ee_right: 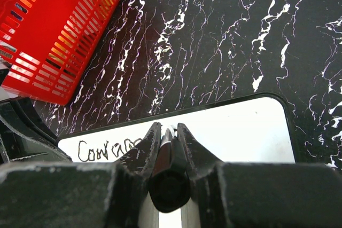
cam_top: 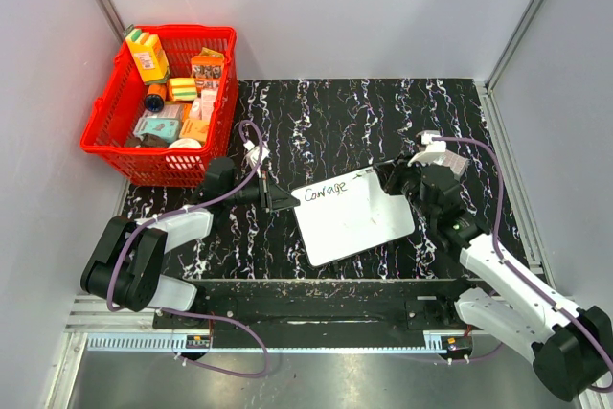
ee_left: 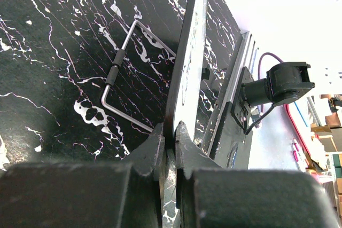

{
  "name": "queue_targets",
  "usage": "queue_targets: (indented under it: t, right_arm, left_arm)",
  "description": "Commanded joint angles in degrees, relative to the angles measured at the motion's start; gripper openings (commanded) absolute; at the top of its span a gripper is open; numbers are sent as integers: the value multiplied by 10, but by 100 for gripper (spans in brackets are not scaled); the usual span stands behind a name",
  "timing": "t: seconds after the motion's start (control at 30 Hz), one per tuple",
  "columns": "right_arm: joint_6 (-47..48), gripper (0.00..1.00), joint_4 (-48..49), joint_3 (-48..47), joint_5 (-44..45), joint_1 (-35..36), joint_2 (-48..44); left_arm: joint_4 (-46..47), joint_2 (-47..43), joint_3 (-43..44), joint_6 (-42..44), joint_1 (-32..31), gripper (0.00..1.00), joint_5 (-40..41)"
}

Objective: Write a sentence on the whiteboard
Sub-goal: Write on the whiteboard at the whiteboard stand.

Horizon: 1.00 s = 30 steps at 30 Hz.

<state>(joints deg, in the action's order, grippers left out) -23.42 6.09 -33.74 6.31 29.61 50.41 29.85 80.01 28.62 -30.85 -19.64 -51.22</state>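
Observation:
The whiteboard (cam_top: 354,215) lies tilted on the black marbled table, a little right of centre. It bears one dark handwritten word, "Courage" (cam_top: 325,192), near its far left corner. My left gripper (cam_top: 280,200) is shut on the board's left edge (ee_left: 172,111); the board shows edge-on in the left wrist view. My right gripper (cam_top: 391,182) is shut on a black marker (ee_right: 170,174) and holds its tip on the board (ee_right: 240,134) just right of the word (ee_right: 104,149). The last letters are hidden behind my fingers.
A red basket (cam_top: 105,126) full of small packages stands at the far left, also in the right wrist view (ee_right: 48,30). A bent metal wire stand (ee_left: 120,65) is behind the board. Grey walls close in the table.

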Motion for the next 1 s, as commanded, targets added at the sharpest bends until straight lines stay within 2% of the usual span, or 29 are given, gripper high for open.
queue_targets:
  t: [0.0,0.5,0.97]
  right_arm:
    - [-3,0,-12,3,-15,-2,-10]
    - [-10,0,-41,15,-26,-2,-27]
    - [-11,0,-44,19,9,-2,-49]
  left_arm:
    - [-15,16,0,90,-3,0,46]
    - [-15,16,0,90,-3,0,46]
    - [-17,16,1,91,-3,0,47]
